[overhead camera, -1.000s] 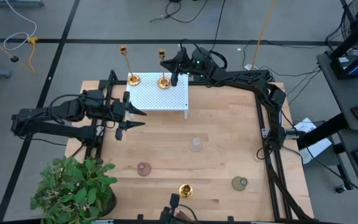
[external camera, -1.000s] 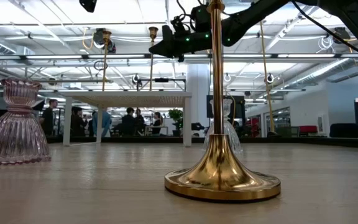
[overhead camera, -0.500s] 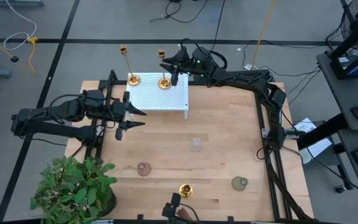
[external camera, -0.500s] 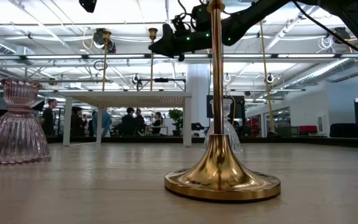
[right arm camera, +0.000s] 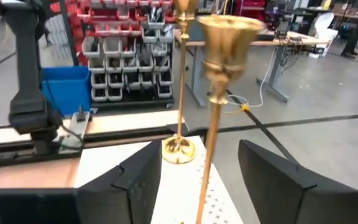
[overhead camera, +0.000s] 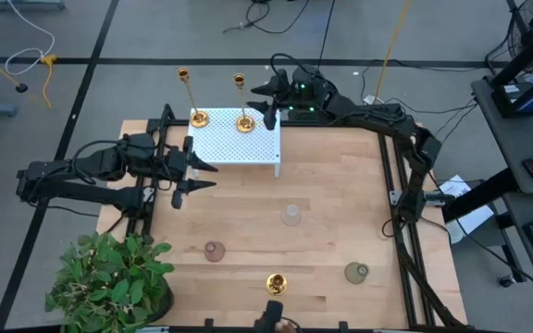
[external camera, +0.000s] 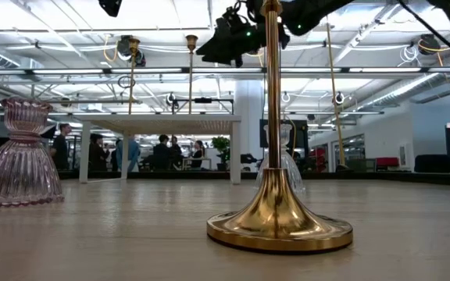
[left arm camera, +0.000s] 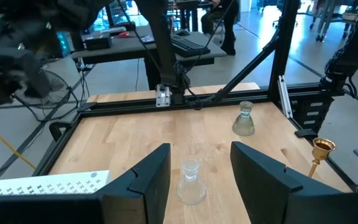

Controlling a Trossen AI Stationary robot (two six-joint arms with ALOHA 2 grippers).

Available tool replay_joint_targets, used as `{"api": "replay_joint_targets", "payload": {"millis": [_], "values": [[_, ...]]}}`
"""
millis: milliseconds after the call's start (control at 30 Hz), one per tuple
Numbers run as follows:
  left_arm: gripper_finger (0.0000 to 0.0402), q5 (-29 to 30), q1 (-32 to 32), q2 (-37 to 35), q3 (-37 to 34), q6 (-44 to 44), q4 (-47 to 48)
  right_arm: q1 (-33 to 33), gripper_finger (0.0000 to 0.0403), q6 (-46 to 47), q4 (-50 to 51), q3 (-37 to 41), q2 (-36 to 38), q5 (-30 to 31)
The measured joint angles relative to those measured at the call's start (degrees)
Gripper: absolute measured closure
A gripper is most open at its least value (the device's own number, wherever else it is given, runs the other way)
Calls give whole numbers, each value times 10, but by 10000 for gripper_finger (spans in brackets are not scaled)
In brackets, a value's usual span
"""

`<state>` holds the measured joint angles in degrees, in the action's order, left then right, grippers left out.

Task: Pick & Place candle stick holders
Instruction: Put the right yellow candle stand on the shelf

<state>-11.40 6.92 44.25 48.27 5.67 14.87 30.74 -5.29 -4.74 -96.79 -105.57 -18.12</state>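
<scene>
Two gold candle stick holders stand on their round bases on a white perforated platform (overhead camera: 248,146) at the table's far side: one at its far left corner (overhead camera: 198,117), one (overhead camera: 244,121) a little to the right. A third (overhead camera: 277,283) stands near the table's front edge. My right gripper (overhead camera: 265,104) is open beside the right-hand holder on the platform. That holder's thin stem (right arm camera: 205,155) rises between the spread fingers, apart from both. My left gripper (overhead camera: 202,176) waits open over the table's left side.
A clear glass holder (overhead camera: 291,215), a pink one (overhead camera: 214,251) and a greenish one (overhead camera: 357,272) stand on the wooden table. A potted plant (overhead camera: 109,282) fills the near left corner. Black frame rails (overhead camera: 391,203) run along the table's right side.
My right gripper has opened and let go of the right-hand candle stick holder, which stays upright on the platform. The gripper has drawn back toward the table's right edge and risen a little.
</scene>
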Motion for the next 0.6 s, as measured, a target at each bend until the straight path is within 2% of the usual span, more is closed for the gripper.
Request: {"api": "replay_joint_targets", "payload": {"millis": [167,233,400,600], "values": [[227,1,0,0,0,0,0,-8,191,-14,98,0,47,-1],[227,12,0,0,0,-2,0,-13,194,-31,169,0,71,-1],[227,82,0,18,0,-2,-4,-60,201,-97,337,1,122,-1],[227,161,0,111,0,-2,-68,-142,202,-105,355,95,187,-1]]}}
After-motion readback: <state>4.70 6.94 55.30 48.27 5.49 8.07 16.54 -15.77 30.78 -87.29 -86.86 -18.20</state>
